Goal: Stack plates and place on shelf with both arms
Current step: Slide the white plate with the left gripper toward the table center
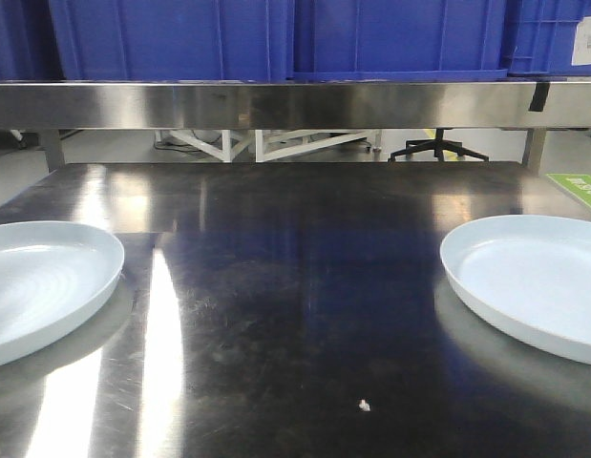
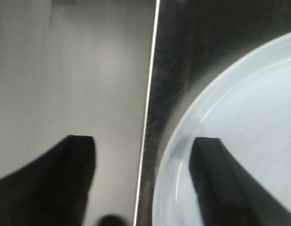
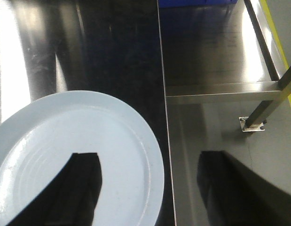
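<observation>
Front view: the left plate (image 1: 37,277) and right plate (image 1: 534,286) lie well apart on the steel surface (image 1: 295,286). Left wrist: your left claw (image 2: 144,141) is spread, one finger over the left plate (image 2: 248,108). Right wrist: your right claw (image 3: 149,154) is spread, one finger over the right plate (image 3: 65,122).

Overhead light throws bright glare streaks across the dim steel desk (image 1: 161,315); the left wrist view is soft and blurred.

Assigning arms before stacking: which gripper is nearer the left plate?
Left. The left gripper, open, straddles the rim of the left plate; the right gripper is open above the rim of the right plate.
</observation>
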`<act>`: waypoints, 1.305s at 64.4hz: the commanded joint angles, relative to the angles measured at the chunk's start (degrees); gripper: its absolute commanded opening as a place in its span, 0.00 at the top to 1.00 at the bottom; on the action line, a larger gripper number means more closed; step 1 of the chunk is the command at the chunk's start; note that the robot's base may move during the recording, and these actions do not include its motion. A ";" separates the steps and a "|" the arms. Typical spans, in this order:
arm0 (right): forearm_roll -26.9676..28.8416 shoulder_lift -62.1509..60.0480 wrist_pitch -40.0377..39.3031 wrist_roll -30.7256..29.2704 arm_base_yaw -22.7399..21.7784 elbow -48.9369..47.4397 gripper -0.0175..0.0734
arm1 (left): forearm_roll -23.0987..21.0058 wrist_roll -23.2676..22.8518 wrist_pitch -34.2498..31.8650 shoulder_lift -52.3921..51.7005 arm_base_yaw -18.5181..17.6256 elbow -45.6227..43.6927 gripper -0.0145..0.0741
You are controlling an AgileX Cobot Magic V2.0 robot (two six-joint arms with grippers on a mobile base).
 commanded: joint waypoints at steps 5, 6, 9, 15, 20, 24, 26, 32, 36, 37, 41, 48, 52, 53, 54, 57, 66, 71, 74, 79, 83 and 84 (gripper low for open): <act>-0.77 -0.31 -3.37 -0.55 0.05 -2.23 0.21 | 0.10 -0.63 -1.25 -1.16 0.00 -1.20 0.74; -0.77 -0.31 -3.37 -0.55 0.05 -2.23 0.21 | -0.12 -0.63 -1.25 -1.26 0.00 -1.31 0.72; -0.77 -0.31 -3.37 -0.55 0.05 -2.23 0.21 | -1.11 -0.63 -1.12 -1.38 0.00 -1.60 0.70; -0.77 -0.31 -3.37 -0.55 0.05 -2.23 0.21 | -3.17 -0.63 -0.60 -2.63 -0.11 -2.86 0.71; -0.77 -0.31 -3.37 -0.55 0.05 -2.23 0.21 | -4.09 -0.63 -0.14 -4.41 -0.61 -4.07 0.71; -0.77 -0.31 -3.37 -0.55 0.05 -2.23 0.21 | -4.09 -0.63 0.45 -6.06 -1.61 -5.30 0.71; -0.77 -0.31 -3.37 -0.55 0.05 -2.23 0.21 | -4.18 -0.63 0.73 -7.12 -2.17 -5.85 0.72; -0.77 -0.31 -3.37 -0.55 0.05 -2.23 0.21 | -4.97 -0.63 1.55 -9.55 -4.17 -7.65 0.72; -0.77 -0.31 -3.37 -0.55 0.05 -2.23 0.21 | -6.04 -0.63 1.54 -10.89 -5.43 -8.82 0.72; -0.77 -0.31 -3.37 -0.55 0.05 -2.23 0.21 | -6.52 -0.63 1.54 -11.29 -5.72 -9.03 0.72; -0.77 -0.31 -3.37 -0.55 0.05 -2.23 0.21 | -7.85 -0.63 1.19 -11.82 -6.90 -9.77 0.72; -0.77 -0.31 -3.29 -0.55 0.05 -2.23 0.21 | -10.99 -0.53 -0.22 -11.88 -9.63 -10.36 0.72; -0.77 -0.31 -3.29 -0.55 0.05 -2.23 0.21 | -12.67 -0.53 -2.23 -11.45 -11.81 -10.36 0.72; -0.77 -0.31 -3.29 -0.55 0.05 -2.23 0.21 | -12.95 -0.53 -2.72 -11.32 -12.34 -10.36 0.72; -0.77 -0.31 -3.29 -0.55 0.05 -2.23 0.21 | -13.22 -0.53 -3.22 -11.22 -12.91 -10.36 0.72; -0.77 -0.31 -3.29 -0.55 0.05 -2.23 0.21 | -14.06 -0.53 -4.70 -10.65 -14.62 -10.36 0.72; -0.77 -0.31 -2.98 -0.55 0.05 -2.23 0.21 | -15.44 -0.53 -8.36 -7.07 -19.89 -10.84 0.71; -0.77 -0.31 -2.87 -0.55 0.05 -2.23 0.21 | -15.44 -0.53 -9.81 -3.93 -22.30 -11.94 0.71; -0.77 -0.31 -2.87 -0.55 0.05 -2.23 0.21 | -15.44 -0.53 -10.55 -1.36 -23.68 -13.19 0.71; -0.77 -0.31 -2.92 -0.55 0.05 -2.23 0.21 | -15.44 -0.53 -10.68 2.95 -25.41 -15.52 0.71; -0.77 -0.31 -2.92 -0.55 0.05 -2.23 0.21 | -15.44 -0.53 -10.13 6.27 -26.40 -17.87 0.71; -0.77 -0.31 -2.92 -0.55 0.05 -2.23 0.21 | -15.44 -0.53 -9.97 6.94 -26.63 -18.39 0.71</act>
